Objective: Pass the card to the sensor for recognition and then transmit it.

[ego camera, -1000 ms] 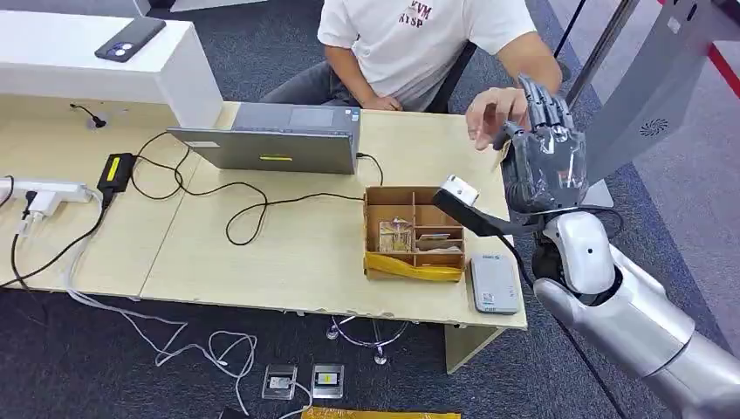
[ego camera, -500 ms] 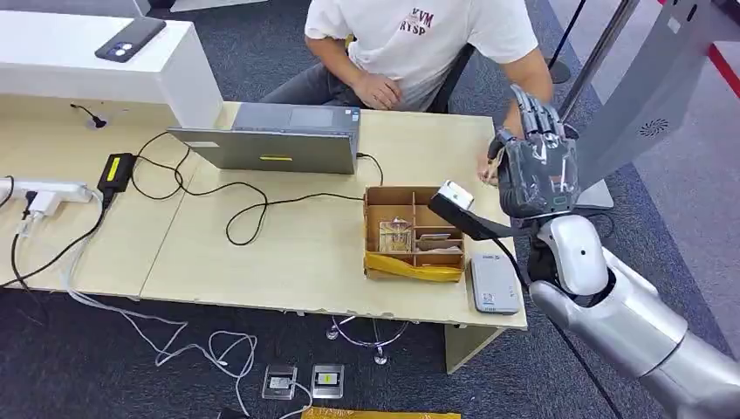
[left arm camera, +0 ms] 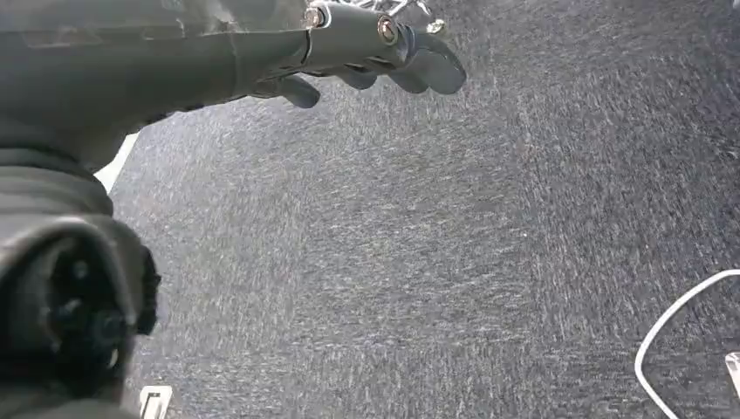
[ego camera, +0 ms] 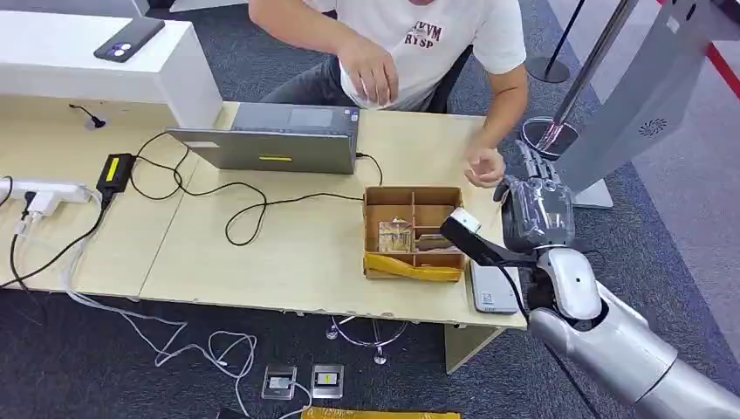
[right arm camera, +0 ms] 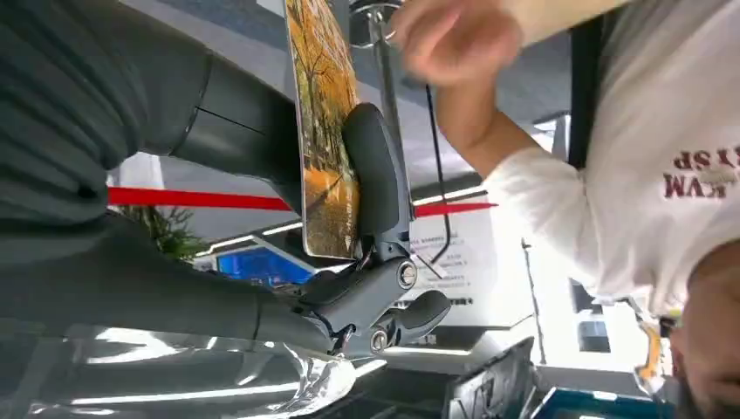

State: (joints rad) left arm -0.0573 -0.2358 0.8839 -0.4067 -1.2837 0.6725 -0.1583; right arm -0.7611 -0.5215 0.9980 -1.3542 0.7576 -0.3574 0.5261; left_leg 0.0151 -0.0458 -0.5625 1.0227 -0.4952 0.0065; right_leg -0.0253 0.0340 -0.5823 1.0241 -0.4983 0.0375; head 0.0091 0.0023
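My right hand [ego camera: 534, 209] hovers above the table's right end, just beyond the grey card reader [ego camera: 493, 286] that lies flat near the front edge. In the right wrist view a card [right arm camera: 327, 131] printed with an orange autumn scene stands edge-on, pinched between the thick thumb [right arm camera: 377, 166] and the fingers behind it. The person's hand [ego camera: 483, 166] rests on the table just beyond my right hand. My left hand [left arm camera: 366, 44] hangs over dark carpet with its fingers loosely extended and nothing in them.
A compartmented cardboard box [ego camera: 413, 231] with yellow tape stands left of the reader. An open laptop [ego camera: 275, 140] and black cables [ego camera: 253, 209] lie further left. A person in a white shirt [ego camera: 419, 35] sits opposite. A grey stand [ego camera: 628, 105] rises at the right.
My right hand has come down and nearer, from head height by the person's hand to just above the table by the reader. The person's hand dropped onto the table; their other hand rose.
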